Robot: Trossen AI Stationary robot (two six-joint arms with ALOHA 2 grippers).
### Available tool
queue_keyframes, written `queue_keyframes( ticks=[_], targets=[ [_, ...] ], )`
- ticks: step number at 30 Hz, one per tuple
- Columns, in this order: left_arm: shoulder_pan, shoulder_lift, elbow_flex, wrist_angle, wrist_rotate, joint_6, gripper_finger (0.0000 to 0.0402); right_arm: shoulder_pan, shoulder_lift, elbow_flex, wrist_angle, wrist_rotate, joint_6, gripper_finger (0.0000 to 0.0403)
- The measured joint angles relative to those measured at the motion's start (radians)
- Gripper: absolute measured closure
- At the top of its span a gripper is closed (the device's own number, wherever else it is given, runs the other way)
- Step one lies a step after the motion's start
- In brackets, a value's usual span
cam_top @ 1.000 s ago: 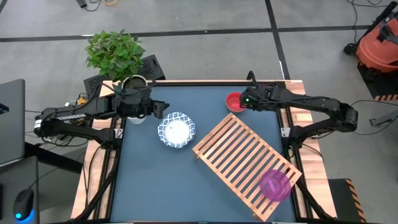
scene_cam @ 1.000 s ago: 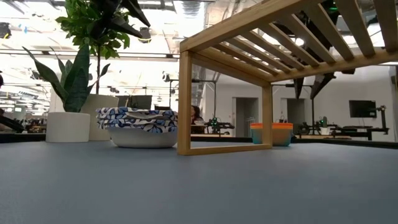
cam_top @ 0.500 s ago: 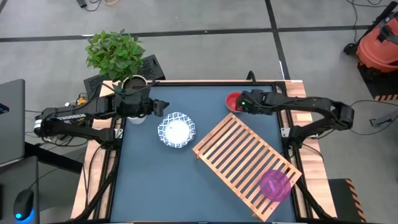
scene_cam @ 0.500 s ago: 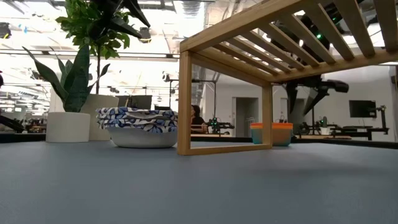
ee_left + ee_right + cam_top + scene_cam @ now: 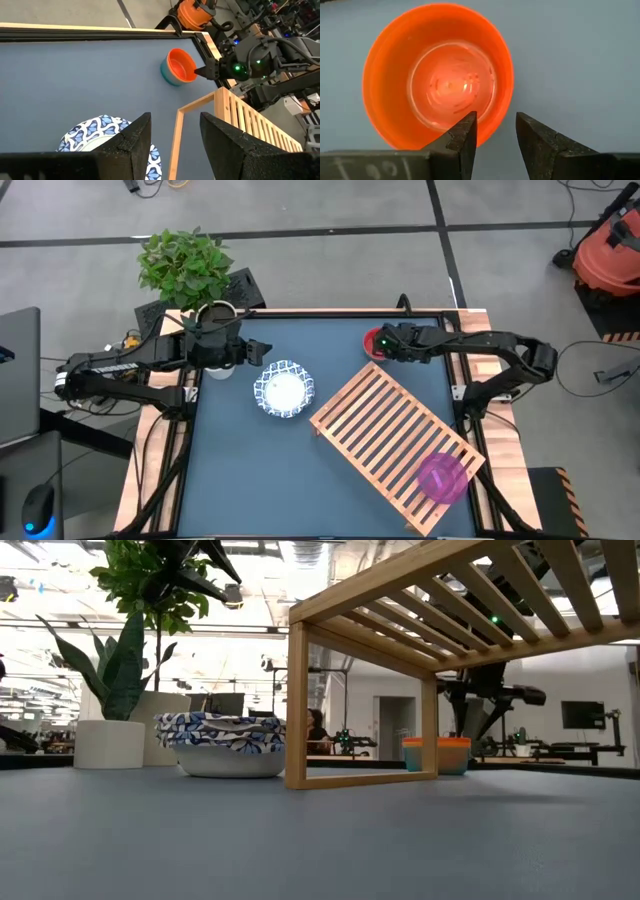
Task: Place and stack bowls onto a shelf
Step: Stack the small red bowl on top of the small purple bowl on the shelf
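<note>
An orange-red bowl point(image 5: 437, 75) sits nested in a teal bowl point(image 5: 166, 74) at the table's far right. My right gripper point(image 5: 495, 122) points down at it, open. One finger is over the bowl's inside and the other outside its rim, with a gap to the rim on both sides. My left gripper point(image 5: 175, 120) hovers open and empty at the far left, above a white bowl with a blue pattern point(image 5: 283, 390) that rests on the table. A magenta bowl point(image 5: 441, 477) sits on the near right end of the wooden slatted shelf point(image 5: 385, 430).
A pale plant pot with a leafy plant point(image 5: 213, 313) stands at the far left corner, behind my left arm. The shelf lies slantwise across the table's right half, its far corner close to the nested bowls. Bare blue tabletop point(image 5: 250, 470) spreads at the near left.
My right gripper has come down and moved toward the table's left, over the orange-red bowl's rim. In the low view it has dropped into sight beneath the shelf's slats. The bowls and the shelf have kept still.
</note>
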Motion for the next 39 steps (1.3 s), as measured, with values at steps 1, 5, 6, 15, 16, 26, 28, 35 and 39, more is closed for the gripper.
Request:
queue_keyframes(
  ticks=[1,5,6,15,16,26,28,35,39],
  targets=[
    [0.0,0.0,0.0,-0.001,0.0,0.0,0.0248,-0.004,0.0,0.0,0.001,0.0,0.0,0.0245],
    [0.0,0.0,0.0,-0.006,-0.001,0.0,0.0248,-0.023,0.0,0.0,0.0,-0.001,0.0,0.0264],
    [0.0,0.0,0.0,-0.006,-0.001,0.002,0.0248,-0.025,0.0,0.0,0.0,-0.001,0.0,0.027],
    [0.0,0.0,0.0,-0.005,-0.001,0.011,0.0248,-0.032,0.0,0.0,0.0,-0.001,0.0,0.0307],
    [0.0,0.0,0.0,-0.005,-0.001,0.011,0.0248,-0.032,0.0,0.0,0.0,-0.001,0.0,0.0309],
    [0.0,0.0,0.0,-0.005,0.005,0.012,0.0248,-0.033,0.0,0.0,0.0,-0.011,0.001,0.0342],
    [0.0,0.0,0.0,-0.005,0.008,0.012,0.0248,-0.037,0.0,0.0,-0.001,-0.012,0.001,0.0349],
    [0.0,0.0,0.0,-0.005,0.008,0.012,0.0248,-0.052,0.0,0.001,0.0,-0.025,0.0,0.0385],
    [0.0,0.0,0.0,-0.004,0.008,0.012,0.0248,-0.051,0.0,0.001,0.0,-0.027,0.0,0.0386]
  ],
)
